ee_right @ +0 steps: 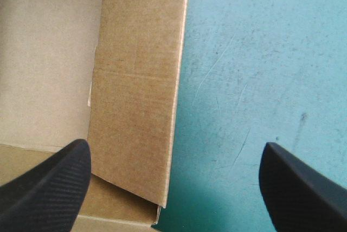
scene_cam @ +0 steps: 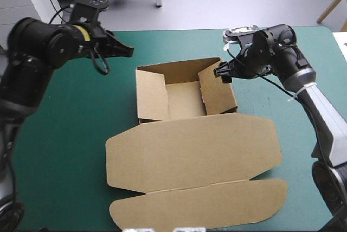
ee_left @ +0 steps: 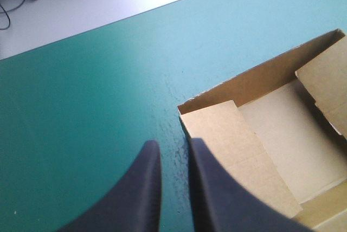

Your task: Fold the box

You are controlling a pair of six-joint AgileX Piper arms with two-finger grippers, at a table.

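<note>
The brown box (scene_cam: 184,99) stands mid-table as an open tray with its walls raised. Its lid (scene_cam: 190,153) and front flap lie flat toward the near edge. My left gripper (scene_cam: 129,51) hovers above the teal-green cover just outside the tray's far left corner, its black fingers all but together with nothing between them. In the left wrist view that gripper (ee_left: 173,144) points past the box (ee_left: 271,129) corner. My right gripper (scene_cam: 223,73) is open over the tray's right wall. In the right wrist view this gripper (ee_right: 176,153) straddles the right wall (ee_right: 135,80) from above.
Bare teal-green cover (scene_cam: 65,150) surrounds the box on the left, right and far sides. The flat lid reaches close to the table's near edge.
</note>
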